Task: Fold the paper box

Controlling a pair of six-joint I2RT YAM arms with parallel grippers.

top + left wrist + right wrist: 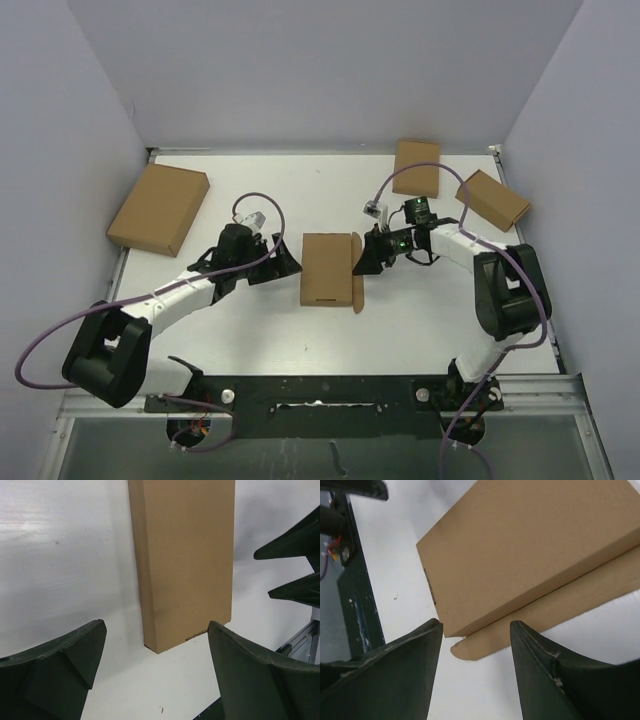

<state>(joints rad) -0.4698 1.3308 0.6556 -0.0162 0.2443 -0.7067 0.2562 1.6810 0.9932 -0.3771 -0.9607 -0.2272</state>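
A: So, jaws status?

B: Left jaws spread wide, gripping nothing. Its wrist camera shows the near corner of the paper box (185, 565) ahead of the gap, clear of both tips.

A: Right side?

B: Right jaws also apart, empty. They sit low at the box's right edge, with its near right corner just ahead of the gap. Contact: cannot tell.

A: Box state?

B: Lid down, lying flat in the middle of the tabletop (300, 340), long side running away from the arms. One flap (555, 615) sticks out along the right side, flat on the tabletop, rounded end nearest the right jaws.

A: Arms?

B: Left arm (180, 295) reaches in from the left, right arm (460, 245) from the right. The box sits between the two sets of jaws, the left ones just beside its left edge.

A: Anything else on there?

B: Larger cardboard box (158, 208) at the back left, near the tabletop's edge, well apart from the paper box. Two smaller boxes at the back right: one (417, 167) by the back wall, the other (492, 199) angled just beside it, behind the right arm.
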